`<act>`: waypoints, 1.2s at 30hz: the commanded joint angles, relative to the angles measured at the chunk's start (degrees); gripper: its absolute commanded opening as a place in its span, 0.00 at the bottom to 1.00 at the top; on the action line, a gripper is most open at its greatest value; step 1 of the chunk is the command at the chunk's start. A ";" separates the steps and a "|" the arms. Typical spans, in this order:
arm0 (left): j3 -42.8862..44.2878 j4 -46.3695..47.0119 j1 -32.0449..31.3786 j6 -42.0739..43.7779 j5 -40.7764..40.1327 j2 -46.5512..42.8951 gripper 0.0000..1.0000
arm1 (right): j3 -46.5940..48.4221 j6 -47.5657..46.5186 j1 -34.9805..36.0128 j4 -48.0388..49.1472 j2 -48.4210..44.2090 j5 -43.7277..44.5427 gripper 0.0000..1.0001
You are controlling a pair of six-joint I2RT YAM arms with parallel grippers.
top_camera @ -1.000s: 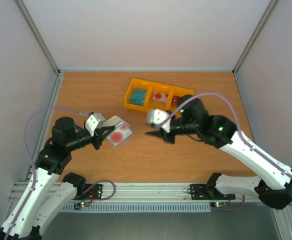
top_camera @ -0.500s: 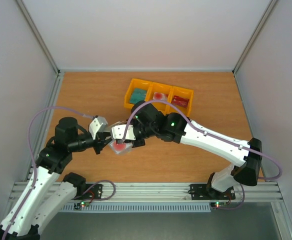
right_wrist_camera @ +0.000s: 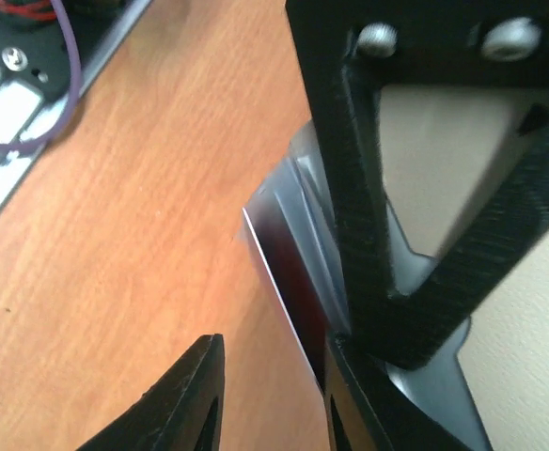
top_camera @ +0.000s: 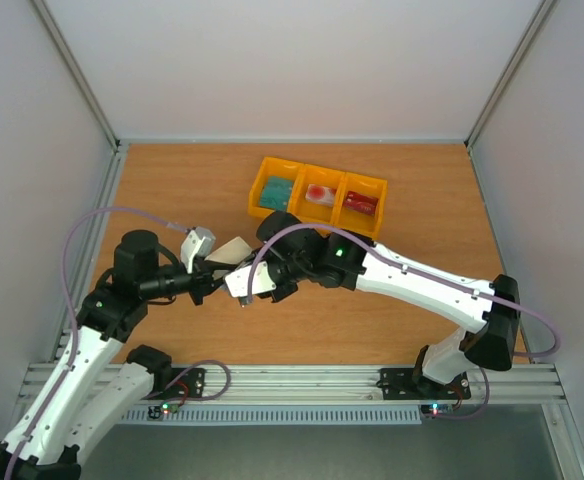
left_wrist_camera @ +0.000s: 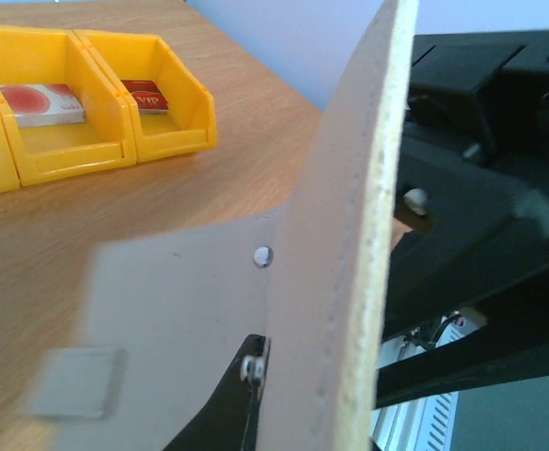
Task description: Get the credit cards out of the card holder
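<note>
The left pincer is clenching the card holder and holding it above the surface, towards the near left, with its cream flaps spread apart. In the left wrist view one cream flap is standing edge-on and the other is lying broad beneath it, with a dark finger pressing against the lower flap.

The right pincer is reaching across from the right and is sitting just beside the holder. In the right wrist view its jaws are standing parted, with bare wood showing in the gap. The holder's translucent grey inside is lying just above them. A thin reddish edge is jutting from that grey pocket and running down to the right finger. Whether the finger is touching it cannot be told.

Farther back, the yellow tray is sitting well apart from both pincers. It is holding a teal card in its left compartment, a pinkish red-and-white card in the middle and a dark red card on the right.
</note>
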 commanded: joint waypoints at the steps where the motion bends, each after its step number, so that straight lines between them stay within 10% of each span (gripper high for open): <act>1: 1.64 4.82 -0.76 -2.77 8.83 -0.74 0.00 | -1.10 -3.69 0.35 2.01 2.20 10.19 0.34; 14: 1.09 3.91 -0.76 -2.42 7.88 -0.37 0.00 | 1.11 -6.54 5.64 3.38 4.99 19.85 0.17; 23: 0.24 -1.44 -1.21 5.04 3.21 -0.18 0.00 | 8.26 2.18 6.43 -5.04 5.18 10.16 0.02; 36: -0.77 -5.25 -5.42 12.84 -3.51 -0.17 0.00 | 8.45 7.96 6.34 -6.56 2.54 3.16 0.05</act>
